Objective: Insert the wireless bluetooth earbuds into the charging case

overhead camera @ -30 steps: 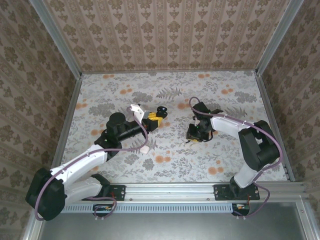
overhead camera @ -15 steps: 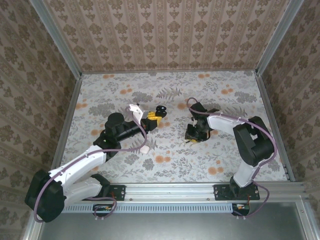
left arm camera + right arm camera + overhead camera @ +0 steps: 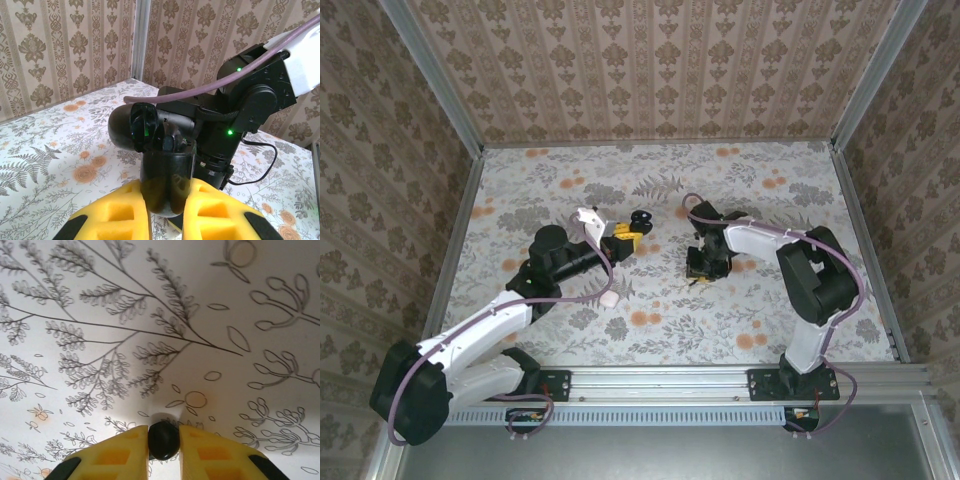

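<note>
Right jaws: clenched on one earbud [image 3: 164, 440], a small black bead pinched between the two yellow pads [image 3: 117, 452]. Tips were down close to the patterned surface [image 3: 150, 315]. Whether the bud had cleared the surface could not be told. From above, these jaws sat right of centre, at the end of the right arm [image 3: 760, 240].

Left jaws: grasping the charging case [image 3: 165, 185] by its lower half, a yellow pad on either side. The case looked raised above the surface, with the lid [image 3: 135, 127] flipped open and the hollow facing up. From above it hung near the middle, apart from the jaws holding the bud. A dark shape lay inside the open case, too dim to say if it was the second bud.

Step in hand, by judgement: picking up a bud for seating. The next move would call for lifting it, carrying it left to the open case, lining it up with a free socket and pressing it home before letting go. The left jaws would need to hold the case steady throughout.
</note>
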Motion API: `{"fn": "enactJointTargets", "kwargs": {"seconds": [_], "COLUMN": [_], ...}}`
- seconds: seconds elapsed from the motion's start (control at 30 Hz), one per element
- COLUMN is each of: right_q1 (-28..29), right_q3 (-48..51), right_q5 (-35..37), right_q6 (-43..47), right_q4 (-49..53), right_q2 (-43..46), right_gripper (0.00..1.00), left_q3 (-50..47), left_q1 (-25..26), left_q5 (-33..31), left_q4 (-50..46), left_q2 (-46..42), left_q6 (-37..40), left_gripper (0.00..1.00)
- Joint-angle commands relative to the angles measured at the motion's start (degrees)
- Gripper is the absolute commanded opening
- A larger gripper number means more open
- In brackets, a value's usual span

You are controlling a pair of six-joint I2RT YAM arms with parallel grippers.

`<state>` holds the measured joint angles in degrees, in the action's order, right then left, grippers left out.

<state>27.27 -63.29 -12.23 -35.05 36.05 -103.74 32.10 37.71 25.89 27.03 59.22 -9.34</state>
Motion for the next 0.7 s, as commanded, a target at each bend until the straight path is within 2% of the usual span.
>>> {"fn": "enactJointTargets", "kwargs": {"seconds": [0.0,0.23,0.67], "right_q1": [1.1,2.0,2.9], "right_q3": [-2.7,-3.6,-4.5], "right_q5": [2.5,4.0,9.3], "right_q6": [2.1,3.7,6.0], "right_q4": [2.5,3.7,6.9], "right_q2": [-1.7,0.3,10.0], "right_gripper": [0.19,0.14,0.13], "left_q3": [-0.5,-0.6,-0.3], "left_q1": [-0.4,-0.5,-0.4], "left_q5": [0.7,0.7,0.9], "left_q4": [0.2,0.2,1.2], "left_q2": [-1.2,-1.3,-0.1], "left_q6": [1.1,1.1,0.6], "left_gripper": [0.0,0.0,0.0]}}
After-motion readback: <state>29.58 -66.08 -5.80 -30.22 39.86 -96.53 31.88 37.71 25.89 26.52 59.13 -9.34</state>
